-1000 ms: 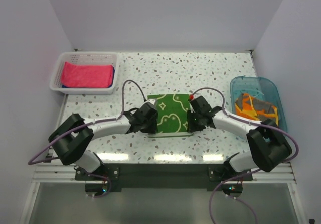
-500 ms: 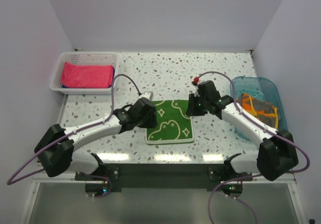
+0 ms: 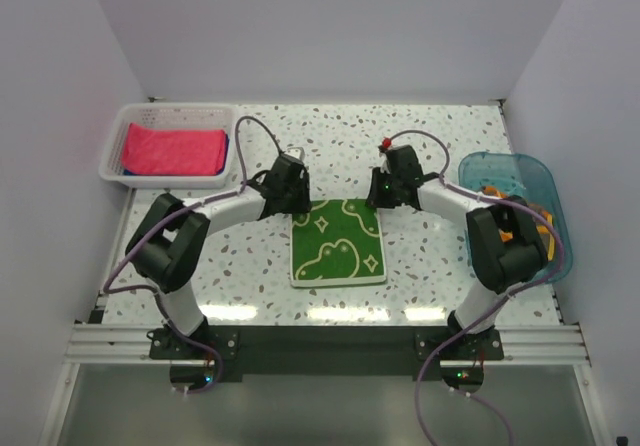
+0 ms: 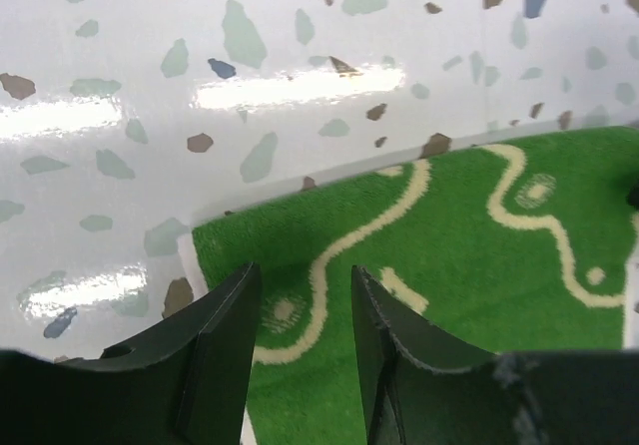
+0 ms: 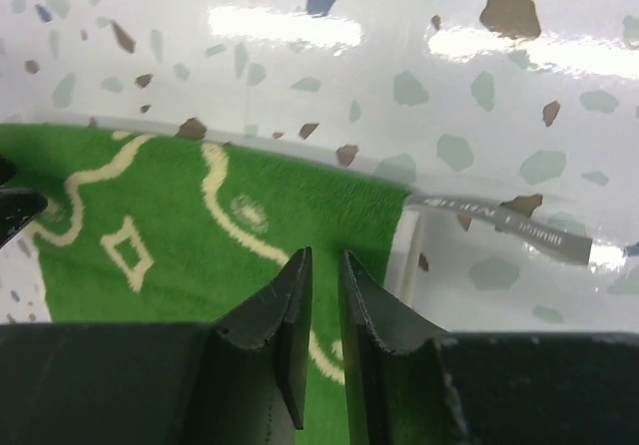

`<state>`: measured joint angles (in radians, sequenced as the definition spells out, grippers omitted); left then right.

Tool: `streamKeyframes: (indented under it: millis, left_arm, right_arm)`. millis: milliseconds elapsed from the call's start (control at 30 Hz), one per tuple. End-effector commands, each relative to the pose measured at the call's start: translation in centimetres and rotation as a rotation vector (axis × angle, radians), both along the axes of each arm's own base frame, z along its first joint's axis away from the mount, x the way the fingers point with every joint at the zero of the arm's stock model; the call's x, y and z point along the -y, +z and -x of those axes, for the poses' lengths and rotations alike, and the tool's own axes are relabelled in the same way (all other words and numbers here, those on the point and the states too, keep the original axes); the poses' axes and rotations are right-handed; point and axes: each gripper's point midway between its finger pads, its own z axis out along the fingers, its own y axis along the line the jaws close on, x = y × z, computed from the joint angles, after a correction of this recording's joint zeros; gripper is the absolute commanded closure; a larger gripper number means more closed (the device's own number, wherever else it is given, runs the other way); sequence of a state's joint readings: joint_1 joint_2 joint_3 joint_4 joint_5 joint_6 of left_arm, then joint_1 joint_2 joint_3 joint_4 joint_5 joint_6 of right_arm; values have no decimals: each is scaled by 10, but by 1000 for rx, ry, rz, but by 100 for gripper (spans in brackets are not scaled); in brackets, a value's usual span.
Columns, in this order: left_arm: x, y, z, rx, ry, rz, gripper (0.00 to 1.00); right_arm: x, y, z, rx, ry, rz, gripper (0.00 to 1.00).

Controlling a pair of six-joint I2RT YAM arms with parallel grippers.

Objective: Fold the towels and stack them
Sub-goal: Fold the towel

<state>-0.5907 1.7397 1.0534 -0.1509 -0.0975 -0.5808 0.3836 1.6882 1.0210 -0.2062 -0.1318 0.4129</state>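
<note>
At the middle of the speckled surface (image 3: pixel 440 141) the green towel (image 3: pixel 340 246) lies flat, with its yellow line pattern facing up and a pale edge showing along its near side. Both arms reach to its far edge.

The left fingers (image 3: pixel 297 196) stand over the far left corner of this towel. In the left wrist view they are moderately apart, the green cloth is seen below between them, and they hold nothing.

The right fingers (image 3: pixel 379 197) stand over the far right corner. In the right wrist view there is only a narrow slit between them, and no cloth is pinched in it. Whether the tips of either pair touch the cloth, I cannot tell. Just beside this corner a small grey label (image 5: pixel 504 222) sticks out from the towel onto the surface.

At the far left the white basket (image 3: pixel 110 161) holds the pink towel (image 3: pixel 172 150), folded, with a bit of blue cloth (image 3: pixel 228 146) showing at its right side. At the right edge the blue tub (image 3: pixel 530 166) holds the grey and orange towel (image 3: pixel 515 211), crumpled and partly hidden behind the right arm.
</note>
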Motion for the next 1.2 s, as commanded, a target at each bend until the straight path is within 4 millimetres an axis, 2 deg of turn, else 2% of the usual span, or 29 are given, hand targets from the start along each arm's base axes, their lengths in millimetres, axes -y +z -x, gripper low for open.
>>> streamKeyframes:
  millis: [0,33,133,200,267,300,400,433,467,533,633,700,733,767,800,833,867,900,967,1000,1033,1067,1100,1133,1167]
  left_arm:
    - [-3,-2,-24,40,-3,17,54]
    - [-8,-15,-20,13,2,4,55]
    - [-15,-34,-14,-27,9,-8,55]
    - [-19,-41,-8,-47,8,-16,55]
    - [-21,-40,-5,-48,4,-22,54]
    - [-22,-37,-6,-42,2,-27,52]
    - [-20,-13,-13,8,-38,-37,46]
    - [-19,1,-16,36,-53,-36,43]
    - [-19,8,-17,55,-90,-63,42]
    - [-19,34,-28,128,-114,-76,39]
    - [-23,52,-37,210,-185,-126,35]
    - [-27,56,-41,232,-257,-160,31]
    - [-30,55,-42,231,-280,-169,30]
    - [-31,55,-43,239,-328,-187,30]
    - [-37,57,-48,238,-343,-184,29]
    - [-30,54,-45,223,-408,-143,28]
    - [-32,53,-46,229,-459,-149,27]
    - [-31,56,-47,228,-499,-116,27]
    - [-35,48,-52,223,-547,-126,26]
    - [-36,51,-56,224,-566,-116,26]
    - [-37,43,-58,205,-584,-121,26]
    - [-39,39,-59,197,-607,-130,27]
    - [-36,43,-63,204,-623,-130,27]
    - [-33,35,-63,183,-649,-121,28]
    - [-32,33,-64,181,-669,-123,28]
  right_arm:
    - [-1,2,-30,72,-35,-52,80]
    - [2,-13,-29,49,-40,-43,80]
    - [11,-34,-22,16,-56,-23,81]
    - [21,-38,-21,11,-77,-18,81]
    - [25,-37,-18,11,-66,-13,81]
    - [26,-36,-14,-4,-55,-2,81]
    - [24,-17,-10,4,28,15,79]
    - [22,-2,-17,33,54,18,78]
    - [22,7,-18,57,118,46,75]
    - [23,25,-19,58,186,86,72]
    - [28,39,-20,60,295,161,66]
    - [34,33,-16,37,392,224,62]
    - [34,38,-21,49,419,238,61]
    - [34,37,-22,53,473,263,53]
    - [35,36,-22,45,502,270,49]
    - [33,34,-22,13,540,267,48]
    - [33,33,-23,13,590,280,46]
    - [34,29,-18,-23,623,283,46]
    - [27,26,-24,-41,689,264,46]
    - [26,26,-26,-37,734,270,46]
    - [23,30,-27,-42,760,264,47]
    - [22,20,-28,-62,802,258,48]
    - [22,18,-29,-68,819,258,49]
    - [21,20,-32,-73,835,259,50]
    - [22,10,-33,-93,863,264,51]
